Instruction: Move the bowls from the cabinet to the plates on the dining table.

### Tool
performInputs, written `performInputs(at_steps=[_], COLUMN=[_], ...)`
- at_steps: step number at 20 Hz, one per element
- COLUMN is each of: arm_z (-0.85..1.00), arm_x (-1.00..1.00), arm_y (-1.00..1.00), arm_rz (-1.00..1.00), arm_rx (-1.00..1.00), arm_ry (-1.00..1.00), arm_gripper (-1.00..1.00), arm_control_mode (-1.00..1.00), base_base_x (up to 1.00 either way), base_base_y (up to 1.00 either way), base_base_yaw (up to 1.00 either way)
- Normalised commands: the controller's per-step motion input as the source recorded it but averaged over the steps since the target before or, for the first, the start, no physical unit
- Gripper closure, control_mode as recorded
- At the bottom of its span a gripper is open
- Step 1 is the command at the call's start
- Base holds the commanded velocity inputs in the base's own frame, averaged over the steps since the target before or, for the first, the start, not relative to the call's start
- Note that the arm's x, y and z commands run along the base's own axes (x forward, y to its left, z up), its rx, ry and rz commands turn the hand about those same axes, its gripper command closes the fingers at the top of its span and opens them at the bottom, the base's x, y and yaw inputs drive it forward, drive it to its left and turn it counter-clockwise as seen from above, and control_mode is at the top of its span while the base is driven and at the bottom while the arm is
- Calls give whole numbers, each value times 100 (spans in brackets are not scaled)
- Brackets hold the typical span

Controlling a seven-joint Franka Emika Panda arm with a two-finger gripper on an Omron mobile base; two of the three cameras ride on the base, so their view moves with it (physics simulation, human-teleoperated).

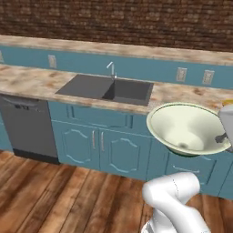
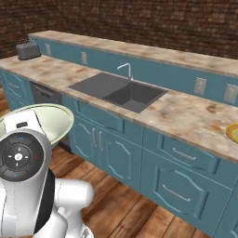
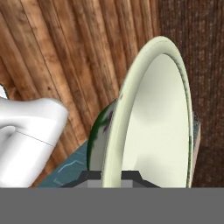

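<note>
1. My white arm rises from the base, bends at a rounded elbow, and carries the hand up in front of the counter, above the wooden floor.
2. My gripper is clamped down onto the rim of the glossy pale yellow-green round bowl; in the hand view the two dark finger tips stand on either side of the rim, one inside and one outside the wall.
3. The bowl hangs clear of every surface, roughly upright with its opening facing up, in front of the teal drawer fronts to the right of the sink.
4. The bowl is deep and smooth, with a thin rim and a dark green mottled patch on the outer wall (visible in the hand view).
5. The long counter has a beige marbled stone top blotched rust-orange, over teal panelled fronts with silver handles.
6. A dark grey rectangular sink with a slim silver tap is let into the top.
7. A yellow-rimmed flat round plate lies on the counter at the right edge of the right base view, well apart from the bowl.
8. The wall behind is dark brown brick.
</note>
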Motion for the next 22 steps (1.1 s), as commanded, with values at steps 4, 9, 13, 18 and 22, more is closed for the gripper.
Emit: performInputs(at_steps=[4,9,13,18,22], arm_z=[0,0,0,0,0], arm_x=[0,0,0,0,0], arm_y=[0,0,0,0,0], arm_rz=[0,0,0,0,0], arm_rx=[0,0,0,0,0], arm_ry=[0,0,0,0,0], arm_gripper=[100,100,100,100,100], arm_control_mode=[100,100,100,100,100], base_base_x=[32,32,33,31,31], base_base_y=[0,0,0,0,0], base_base_yaw=[-42,-41,-41,-40,-40])
